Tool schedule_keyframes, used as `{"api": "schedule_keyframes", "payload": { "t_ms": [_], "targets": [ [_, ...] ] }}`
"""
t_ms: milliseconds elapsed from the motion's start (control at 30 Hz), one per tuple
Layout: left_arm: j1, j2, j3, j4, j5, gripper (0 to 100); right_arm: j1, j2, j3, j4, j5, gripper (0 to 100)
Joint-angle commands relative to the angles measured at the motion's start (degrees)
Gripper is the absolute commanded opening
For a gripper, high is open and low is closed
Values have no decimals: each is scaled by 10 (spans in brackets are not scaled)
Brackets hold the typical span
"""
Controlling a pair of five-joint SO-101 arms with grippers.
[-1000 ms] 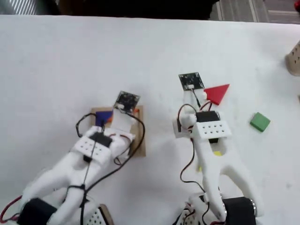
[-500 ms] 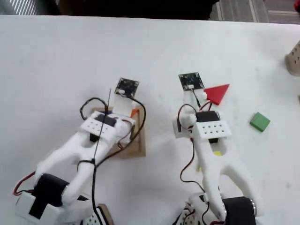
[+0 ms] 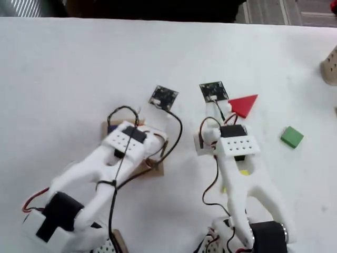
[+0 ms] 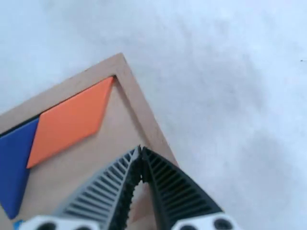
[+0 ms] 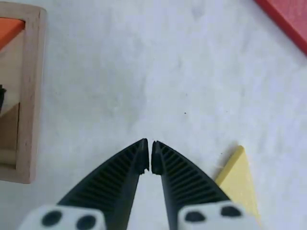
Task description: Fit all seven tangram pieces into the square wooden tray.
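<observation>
I'm starting with the tray (image 4: 138,108). It's a square of pale wood with a raised rim and a flat floor, and the left arm covers most of it from above. I count at least 3 pieces inside. There's an orange parallelogram (image 4: 72,120), matte and sharp-edged, tucked into a corner with one long side along the rim. A blue piece (image 4: 17,163) lies flush against its other end; it runs out of frame, so I can't call its shape. The left gripper (image 4: 140,155) hangs over the rim just down from that corner, its ribbed dark grey jaws clenched tip to tip on nothing. The right gripper (image 5: 148,158) is also pinched closed and empty above the bare white table (image 3: 79,68), between the tray's outer edge and a yellow triangle (image 5: 237,179) just beside it. From above, a red triangle (image 3: 245,104) lies flat ahead of the right arm, apart from the tray. A green square (image 3: 291,136) sits farther out to that arm's right, well clear of everything.
</observation>
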Motion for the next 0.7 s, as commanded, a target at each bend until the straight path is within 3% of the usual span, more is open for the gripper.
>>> {"api": "schedule_keyframes", "payload": {
  "t_ms": [0,133,300,400,667],
  "targets": [
    [1,-91,-26,79,3,24,6,-22,-3,-9,10,18],
    [31,-167,74,98,-4,24,6,-22,-3,-9,11,18],
    [93,-240,183,68,-106,24,5,-22,-2,-10,11,18],
    [115,-247,190,68,-68,24,-2,-22,-2,-10,11,18],
    [22,-89,96,76,-37,24,-1,-22,-2,-10,10,18]
  ]
}}
